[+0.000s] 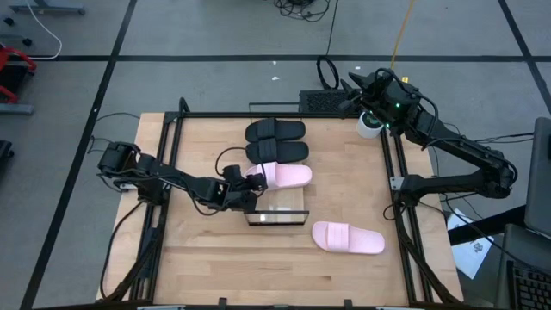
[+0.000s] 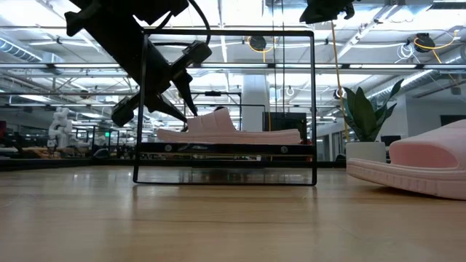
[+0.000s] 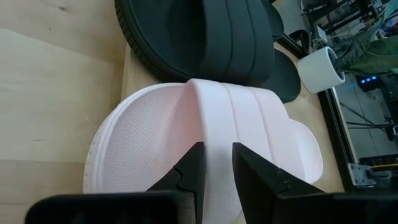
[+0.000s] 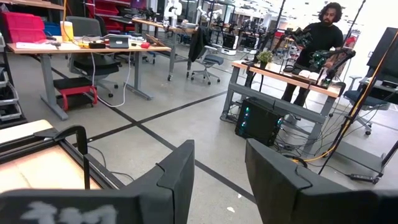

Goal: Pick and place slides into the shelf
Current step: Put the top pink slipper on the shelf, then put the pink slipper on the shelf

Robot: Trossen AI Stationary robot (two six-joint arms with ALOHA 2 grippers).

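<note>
L gripper (image 1: pixel 251 185) sat at a pink slide (image 1: pixel 284 176) on the shelf (image 1: pixel 277 216), fingers (image 3: pixel 193 171) slightly apart astride its strap. Two black slides (image 1: pixel 275 131) lay just beyond. Second pink slide (image 1: pixel 347 238) lay near-right on the table (image 1: pixel 207 258). R gripper (image 4: pixel 217 168) waited far right, fingers parted, holding nothing.

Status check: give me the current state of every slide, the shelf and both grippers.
Two black slides: side by side on the shelf.
Pale pink slide: on the shelf beside the black pair.
Second pale pink slide: loose on the tabletop.
Light-wood shelf: three slides on it.
Left gripper: at the pink slide's strap, open.
Right gripper: raised at the far edge, open, empty.
</note>
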